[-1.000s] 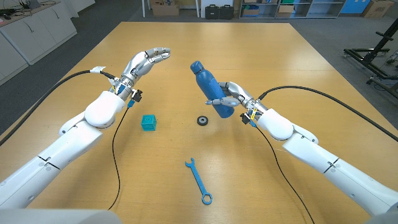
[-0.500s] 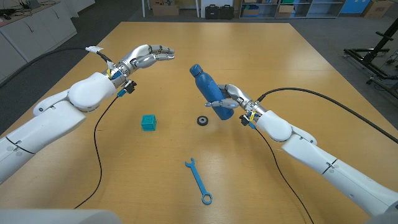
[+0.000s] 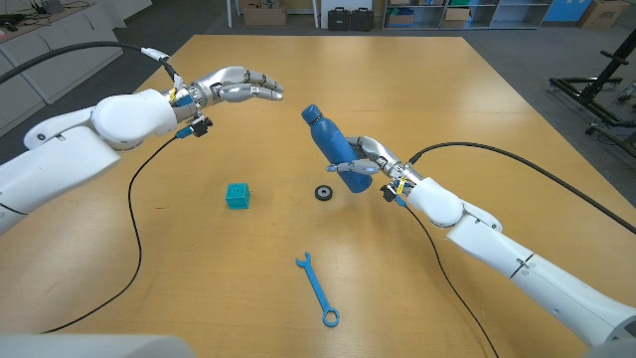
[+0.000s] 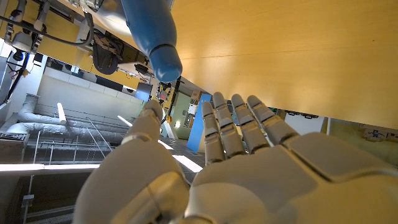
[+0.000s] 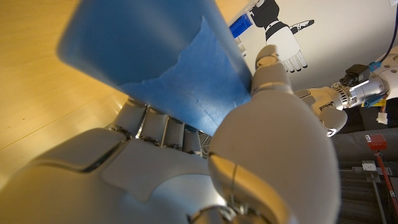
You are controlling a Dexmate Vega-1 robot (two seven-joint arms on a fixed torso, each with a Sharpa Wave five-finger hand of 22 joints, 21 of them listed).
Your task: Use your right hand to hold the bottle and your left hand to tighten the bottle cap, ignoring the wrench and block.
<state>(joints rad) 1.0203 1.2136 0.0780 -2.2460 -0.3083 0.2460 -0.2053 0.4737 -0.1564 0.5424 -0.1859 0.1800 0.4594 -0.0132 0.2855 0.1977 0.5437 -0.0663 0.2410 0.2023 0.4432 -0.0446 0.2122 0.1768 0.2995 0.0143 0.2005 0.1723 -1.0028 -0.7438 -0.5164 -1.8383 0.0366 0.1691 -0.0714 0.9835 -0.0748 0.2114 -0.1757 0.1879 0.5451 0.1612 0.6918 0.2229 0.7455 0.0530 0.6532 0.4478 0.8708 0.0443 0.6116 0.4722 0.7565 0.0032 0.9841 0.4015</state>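
Around the lower body of the tall blue metal-looking bottle (image 3: 332,143) our right hand (image 3: 366,159) was clamped, fingers on one side and thumb on the other, as the right wrist view showed with the fingers (image 5: 155,127) pressed against the blue wall. We held the bottle off the wooden table (image 3: 397,80), tilted, with its rounded blue cap (image 3: 312,110) leaning toward our left side. Our left hand (image 3: 238,86) hovered near the cap but apart from it, fingers stretched out and spread, holding nothing; in the left wrist view its fingertips (image 4: 219,102) reached toward the cap (image 4: 165,59) without touching.

We judged the bottle stiff and smooth, probably slippery under hard fingers, and of moderate weight if empty, though we could not tell its contents. The grip on the wide lower body looked right for resisting a twist; the cap, narrower than the body, would want a wrap of fingers and thumb around its side. A tilted bottle could turn in the right hand once torque came on.

Beside the bottle, on the table, lay a small black ring-shaped part (image 3: 324,193); farther from it sat a small teal cube block (image 3: 237,196) and a blue open-ended wrench (image 3: 318,289), both to be left alone.
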